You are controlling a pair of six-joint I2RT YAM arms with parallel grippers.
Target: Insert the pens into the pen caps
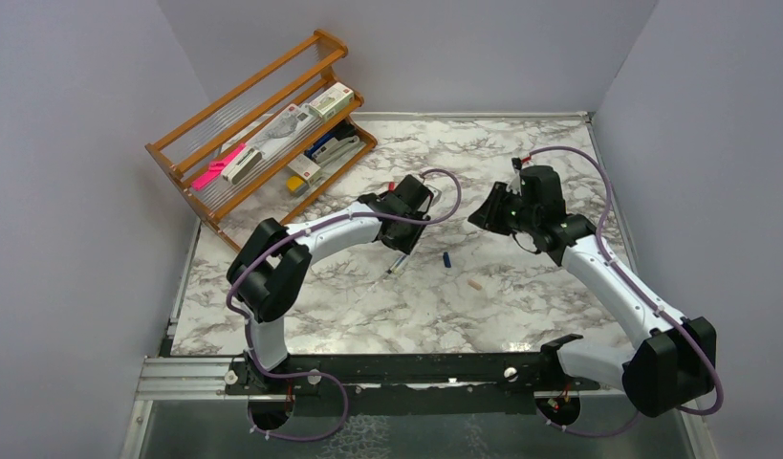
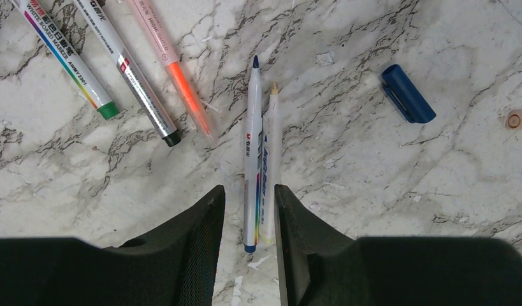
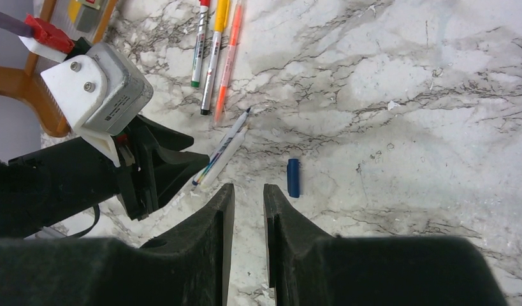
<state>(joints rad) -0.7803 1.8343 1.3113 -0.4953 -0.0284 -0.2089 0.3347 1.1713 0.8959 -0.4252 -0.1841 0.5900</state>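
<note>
Left gripper [image 2: 248,191] released, jaws straddling the touching blue-tipped pen [image 2: 252,146] and tan-tipped pen [image 2: 272,159]; blue cap [image 2: 408,94] lies at two o'clock. Closing this high would likely pinch neither pen. Right gripper [image 3: 248,189] slightly parted, empty.

Two uncapped pens [image 2: 253,159] side by side (blue tip, pale tip); blue cap [image 2: 408,94] lying flat, apart.

White arms [image 1: 335,230], black joints [image 1: 272,273] (purple cables [image 1: 441,173]).

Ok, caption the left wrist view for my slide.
Left gripper, open, straddles the blue-tipped pen and beige-tipped pen lying side by side; the dark blue cap lies apart to their right.
</note>
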